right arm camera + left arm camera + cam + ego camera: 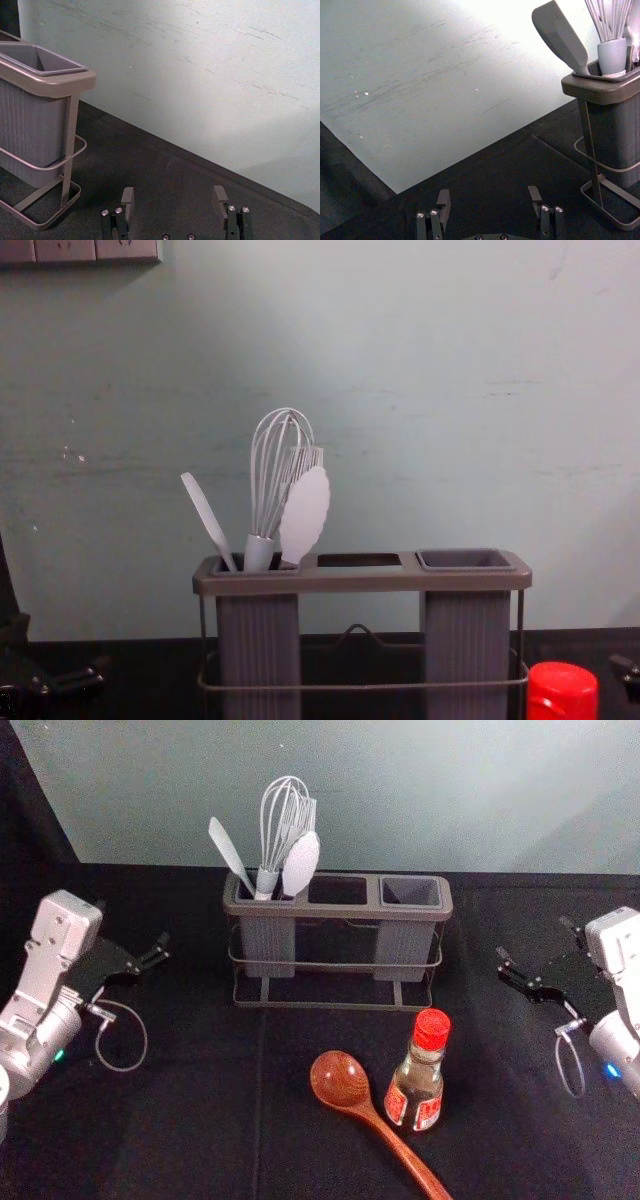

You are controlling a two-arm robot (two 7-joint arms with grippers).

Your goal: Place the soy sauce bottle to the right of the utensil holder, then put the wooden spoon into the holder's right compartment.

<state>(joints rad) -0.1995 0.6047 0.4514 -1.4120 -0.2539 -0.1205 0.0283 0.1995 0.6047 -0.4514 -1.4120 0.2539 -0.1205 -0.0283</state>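
Right compartment (405, 945) of utensil holder (340, 910) stands vacant; spoon could snag its rim if lowered aslant. Wooden spoon (341, 1080) lies on desk (180, 1130) before holder, close beside upright soy sauce bottle (415, 1085); fingers brushing spoon handle could topple bottle. Left gripper (489, 192) hangs spread, left of holder; right gripper (174, 192), equally spread and empty, hangs right.

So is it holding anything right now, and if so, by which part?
Nothing is held. The left claw and right claw are open and empty; the bottle and spoon sit on the table.
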